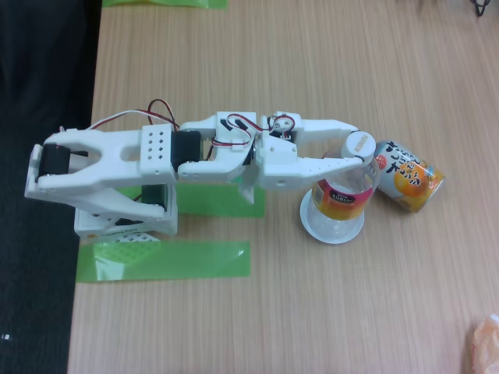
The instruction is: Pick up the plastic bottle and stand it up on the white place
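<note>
White arm structure sits highest and so closest to the lens, reaching from its base at 9 o'clock across to the middle of the fixed view. Its pincer (360,148) is clamped on the plastic bottle (343,191) just under the white cap, one finger on either side of the neck.

The bottle stands upright, or very nearly so. Its base is over the white place (331,231), whose rim shows as a crescent at the bottle's 6 to 8 o'clock side. Whether the base is fully seated or a hair above the disc cannot be told from this angle. The high grip looks chosen to keep the body hanging plumb for placement. My judgement: the task is at the set-down step, with release remaining.

Surroundings: an orange-printed can (409,176) lies on its side at 3 o'clock of the bottle, touching or almost touching it. It is the main obstruction, since a finger opening toward that side could nudge it, or it could push the bottle off centre. Green tape strips (168,260) lie on the wooden surface (312,312) at 7 o'clock near the arm's base, and another is under the arm. Both are well clear of the disc.
</note>
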